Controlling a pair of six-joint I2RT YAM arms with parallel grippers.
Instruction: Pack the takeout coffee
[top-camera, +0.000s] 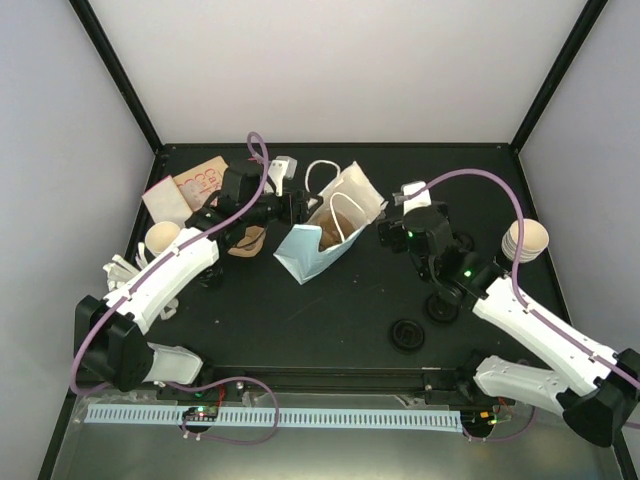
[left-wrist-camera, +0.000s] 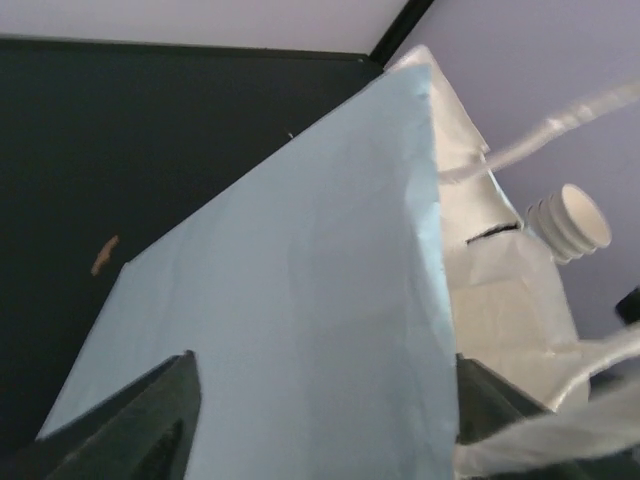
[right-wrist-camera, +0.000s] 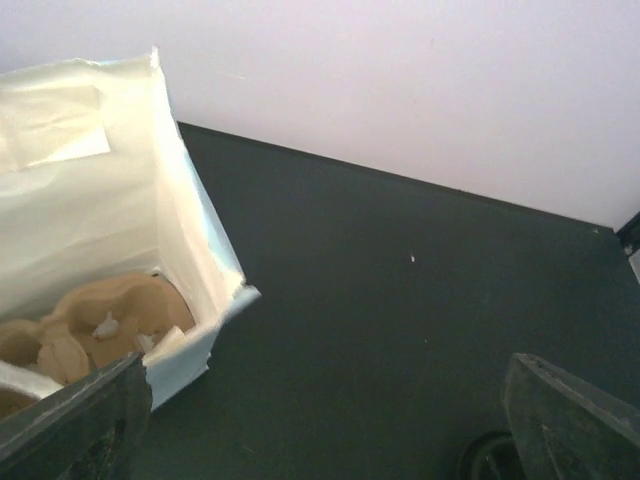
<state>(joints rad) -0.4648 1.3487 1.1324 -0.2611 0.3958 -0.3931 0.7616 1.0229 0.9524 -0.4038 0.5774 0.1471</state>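
The bag (top-camera: 318, 245) is thin matt paper, pale blue outside, creased white inside, with twisted paper handles (left-wrist-camera: 545, 130). Inside lies a rough brown pulp carrier (right-wrist-camera: 110, 315). The table (top-camera: 330, 320) is matt black; at three o'clock, smooth paper cups (top-camera: 527, 240).

black table (top-camera: 330, 310), white back wall (top-camera: 340, 70), perforated white strip (top-camera: 330, 415) along near edge.

The paper bag (right-wrist-camera: 100, 200) runs off the right wrist view's left edge, its brown contents (right-wrist-camera: 120, 310) partly hidden.
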